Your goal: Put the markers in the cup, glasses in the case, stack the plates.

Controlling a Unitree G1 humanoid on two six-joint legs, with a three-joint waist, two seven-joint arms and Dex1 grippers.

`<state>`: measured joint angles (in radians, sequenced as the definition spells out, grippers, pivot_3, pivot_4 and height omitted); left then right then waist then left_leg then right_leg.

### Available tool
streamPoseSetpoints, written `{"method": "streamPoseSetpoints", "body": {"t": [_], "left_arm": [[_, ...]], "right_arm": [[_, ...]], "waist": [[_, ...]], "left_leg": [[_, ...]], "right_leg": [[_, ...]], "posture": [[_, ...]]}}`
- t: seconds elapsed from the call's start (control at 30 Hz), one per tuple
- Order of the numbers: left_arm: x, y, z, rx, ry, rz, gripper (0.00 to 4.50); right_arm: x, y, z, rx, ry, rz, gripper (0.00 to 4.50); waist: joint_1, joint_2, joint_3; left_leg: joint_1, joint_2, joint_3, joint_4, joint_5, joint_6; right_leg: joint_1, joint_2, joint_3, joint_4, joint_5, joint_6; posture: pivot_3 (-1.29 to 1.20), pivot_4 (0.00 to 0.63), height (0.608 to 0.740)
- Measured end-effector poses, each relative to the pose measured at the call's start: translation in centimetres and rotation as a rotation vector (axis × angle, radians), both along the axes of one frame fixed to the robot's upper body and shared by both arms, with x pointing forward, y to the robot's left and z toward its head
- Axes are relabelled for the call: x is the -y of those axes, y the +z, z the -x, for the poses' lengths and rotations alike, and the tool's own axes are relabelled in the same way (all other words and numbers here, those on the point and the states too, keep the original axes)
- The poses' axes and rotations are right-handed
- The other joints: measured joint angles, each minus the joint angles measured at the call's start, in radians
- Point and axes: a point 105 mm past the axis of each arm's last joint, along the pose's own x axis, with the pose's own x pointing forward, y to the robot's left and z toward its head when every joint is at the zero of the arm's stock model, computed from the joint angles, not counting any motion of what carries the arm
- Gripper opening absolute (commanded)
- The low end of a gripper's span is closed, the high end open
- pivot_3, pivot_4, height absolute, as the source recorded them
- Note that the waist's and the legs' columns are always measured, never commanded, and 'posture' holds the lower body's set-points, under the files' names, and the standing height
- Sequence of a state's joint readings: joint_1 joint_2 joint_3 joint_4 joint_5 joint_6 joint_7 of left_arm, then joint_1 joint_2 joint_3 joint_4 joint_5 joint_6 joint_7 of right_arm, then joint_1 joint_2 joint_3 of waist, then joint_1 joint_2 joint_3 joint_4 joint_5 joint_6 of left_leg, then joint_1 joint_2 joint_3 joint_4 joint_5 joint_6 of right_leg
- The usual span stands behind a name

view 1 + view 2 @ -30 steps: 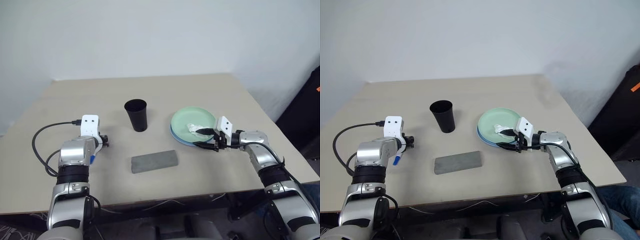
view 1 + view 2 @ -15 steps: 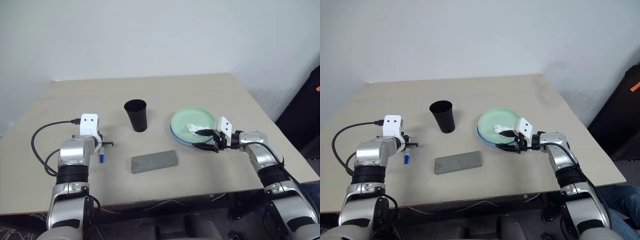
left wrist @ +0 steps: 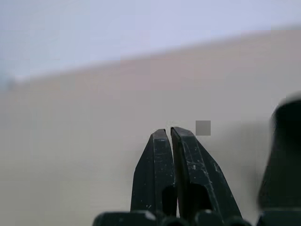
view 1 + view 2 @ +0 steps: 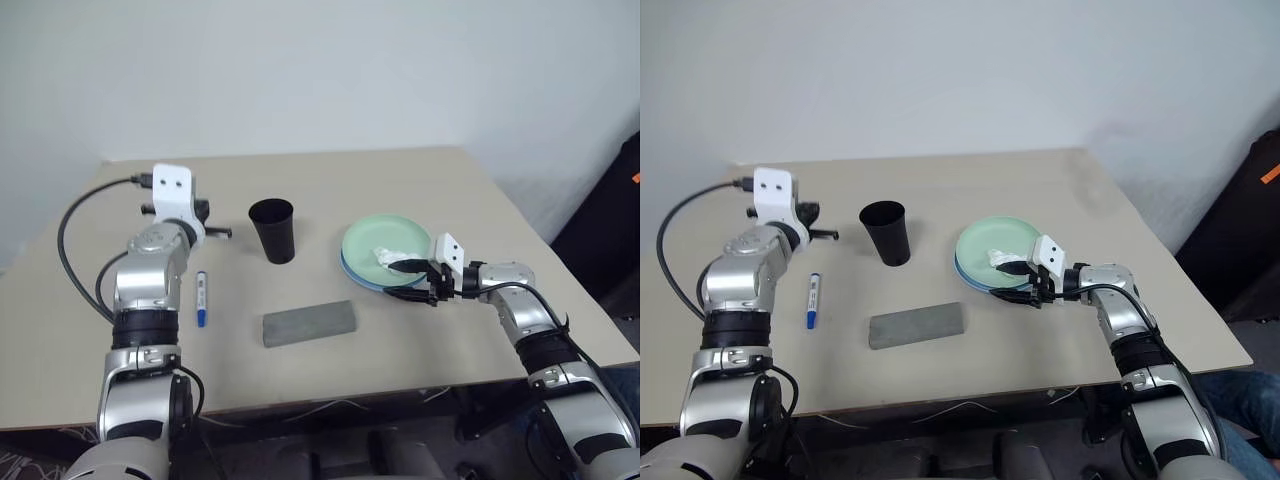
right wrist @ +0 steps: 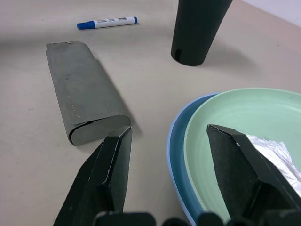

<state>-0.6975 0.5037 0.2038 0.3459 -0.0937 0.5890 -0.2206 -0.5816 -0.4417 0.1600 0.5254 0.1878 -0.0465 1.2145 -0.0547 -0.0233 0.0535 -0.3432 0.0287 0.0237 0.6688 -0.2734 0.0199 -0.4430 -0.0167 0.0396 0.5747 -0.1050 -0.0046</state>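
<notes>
**Left fingers closed and empty above worktop; marker lies flat; plates stacked**

While the beige worktop (image 4: 400,170) carries everything, entries run from largest item down.

- Plates: mint green plate (image 4: 385,235) sits on top of the light blue plate (image 4: 352,272), stacked, on the right half of the worktop. A crumpled white tissue (image 4: 392,256) lies on the green plate near its front edge.
- Case (image 4: 309,322): grey, closed, lying flat near the front edge, between the two arms, apart from the plates and cup.
- Cup (image 4: 272,230): black, upright, behind the case, left of the plates, not touching either.
- Marker (image 4: 201,297): white body, blue cap toward the front edge, lying flat on the worktop left of the case, beside the left forearm. Nothing touches it.
- Left gripper (image 4: 222,233): raised above the worktop, just left of the cup. In the left wrist view the fingers (image 3: 157,179) are pressed together with nothing between them.
- Right gripper (image 5: 169,155): at the near rim of the stacked plates, fingers (image 5: 115,160) partly open. One finger sits outside the plates on the case side, the other over the green plate by the tissue. Whether they touch the rim cannot be told.
</notes>
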Motion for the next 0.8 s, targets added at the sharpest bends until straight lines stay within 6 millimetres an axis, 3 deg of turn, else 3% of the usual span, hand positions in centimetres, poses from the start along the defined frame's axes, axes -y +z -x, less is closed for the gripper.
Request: {"method": "streamPoseSetpoints", "body": {"t": [0.13, 0.23, 0.5, 0.8], "left_arm": [[-1.8, -2.7, 0.8, -0.165, 0.086, -0.025, 0.03], [-2.4, -4.8, 1.7, -0.260, 0.138, -0.004, 0.92], [-3.1, -7.9, 4.1, -0.388, 0.240, 0.035, 3.56], [-1.9, -10.2, 6.6, -0.484, 0.296, 0.165, 3.56]], "right_arm": [[0.0, 0.0, -0.1, 0.004, -0.009, -0.001, 2.75], [0.2, 0.2, -0.2, 0.008, -0.018, -0.005, 2.75], [0.3, 0.2, -0.2, 0.012, -0.020, -0.005, 2.75], [0.3, 0.2, -0.2, 0.007, -0.013, -0.004, 2.75]], "waist": [[-0.019, 0.000, 0.000], [-0.022, -0.002, 0.000], [-0.022, -0.002, 0.000], [-0.023, -0.002, 0.000]], "left_leg": [[0.001, 0.000, -0.001, -0.001, 0.000, 0.000], [0.001, 0.000, -0.002, -0.001, 0.000, 0.000], [0.000, 0.000, -0.002, -0.001, 0.000, 0.000], [0.001, 0.000, -0.002, -0.001, 0.000, 0.000]], "right_leg": [[0.000, 0.001, 0.000, 0.001, 0.000, 0.000], [0.000, 0.001, 0.000, 0.001, 0.000, 0.001], [0.000, 0.001, 0.000, 0.000, 0.000, 0.001], [0.000, 0.001, 0.000, 0.001, 0.000, 0.000]], "posture": [[0.00, 0.000, 0.740], [0.00, 0.000, 0.740], [0.00, 0.000, 0.740], [0.00, 0.000, 0.740]]}}
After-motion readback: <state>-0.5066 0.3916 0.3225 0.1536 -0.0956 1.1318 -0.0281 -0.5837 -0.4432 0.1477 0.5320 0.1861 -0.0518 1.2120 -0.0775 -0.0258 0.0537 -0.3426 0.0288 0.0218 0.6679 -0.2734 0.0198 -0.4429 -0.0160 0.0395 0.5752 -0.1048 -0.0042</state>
